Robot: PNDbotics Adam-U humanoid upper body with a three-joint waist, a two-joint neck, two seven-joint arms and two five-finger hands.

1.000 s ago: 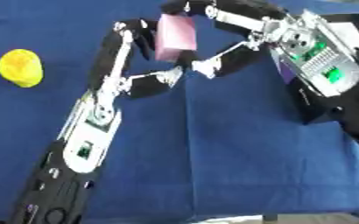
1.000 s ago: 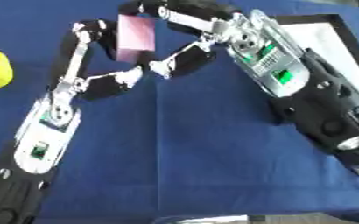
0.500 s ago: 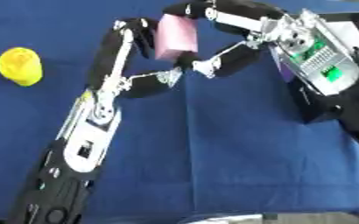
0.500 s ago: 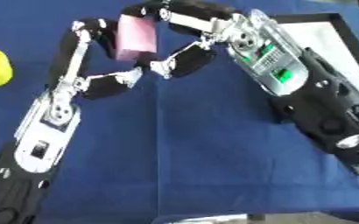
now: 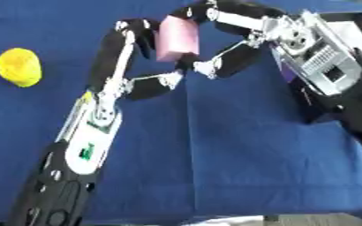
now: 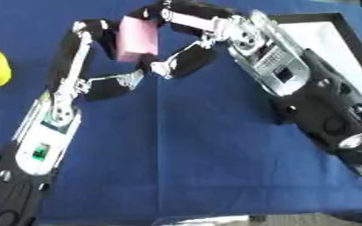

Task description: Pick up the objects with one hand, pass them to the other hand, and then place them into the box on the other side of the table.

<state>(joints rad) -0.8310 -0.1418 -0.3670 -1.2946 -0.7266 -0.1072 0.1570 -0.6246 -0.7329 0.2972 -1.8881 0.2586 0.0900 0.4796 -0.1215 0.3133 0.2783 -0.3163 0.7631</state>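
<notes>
A pink block (image 5: 176, 39) hangs above the blue table (image 5: 215, 154) at the top middle, between both hands. My left hand (image 5: 103, 110) reaches up from the lower left; one finger (image 5: 125, 44) runs along the block's left side and the thumb (image 5: 165, 81) curls under its lower edge. My right hand (image 5: 296, 39) comes in from the right, with one finger arched over the block's top and another bent under its lower right corner. A round yellow object (image 5: 19, 66) lies at the far left. The black-rimmed box (image 6: 307, 16) with a white floor sits at the upper right, partly hidden by my right arm.
The blue cloth covers the whole table, and its front edge runs along the bottom of both views. My right forearm (image 6: 323, 114) lies across the right side, in front of the box.
Hardly anything differs: the pink block stays at the top middle with both hands around it, and the yellow object has not moved.
</notes>
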